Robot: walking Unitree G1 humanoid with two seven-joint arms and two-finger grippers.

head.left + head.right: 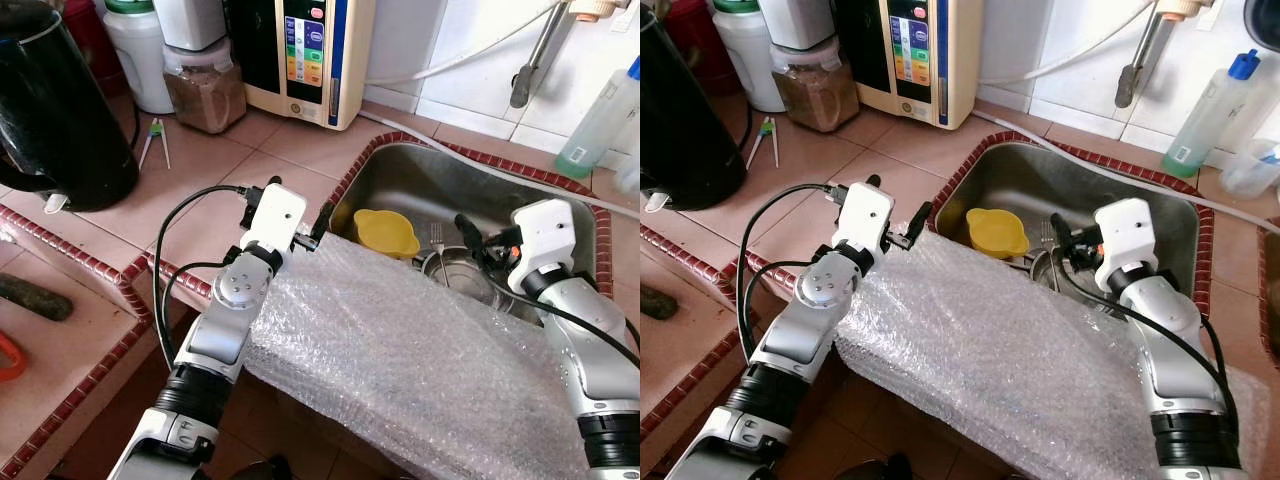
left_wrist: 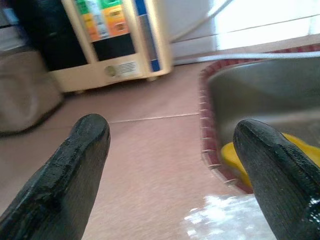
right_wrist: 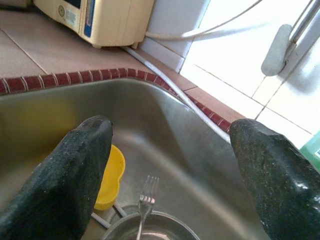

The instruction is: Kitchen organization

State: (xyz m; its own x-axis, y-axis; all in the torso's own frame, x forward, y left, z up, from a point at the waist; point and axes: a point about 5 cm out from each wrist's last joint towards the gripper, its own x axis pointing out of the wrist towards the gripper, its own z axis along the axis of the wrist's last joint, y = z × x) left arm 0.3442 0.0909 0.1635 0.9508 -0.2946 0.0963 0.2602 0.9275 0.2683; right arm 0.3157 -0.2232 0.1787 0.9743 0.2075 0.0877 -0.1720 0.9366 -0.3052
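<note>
Little looks done: the yellow cup (image 1: 386, 232), fork (image 3: 145, 204) and steel bowl (image 1: 462, 274) wait in the sink (image 1: 420, 180), both grippers' jaws open and empty above.

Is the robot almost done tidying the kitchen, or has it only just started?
Looks like it has barely started. Nothing seems put away: the yellow cup, a fork and a metal bowl sit in the sink. Both claws are open and hold nothing: the right claw hovers over the sink, the left claw over the counter beside it. Bubble wrap drapes the front edge.
</note>
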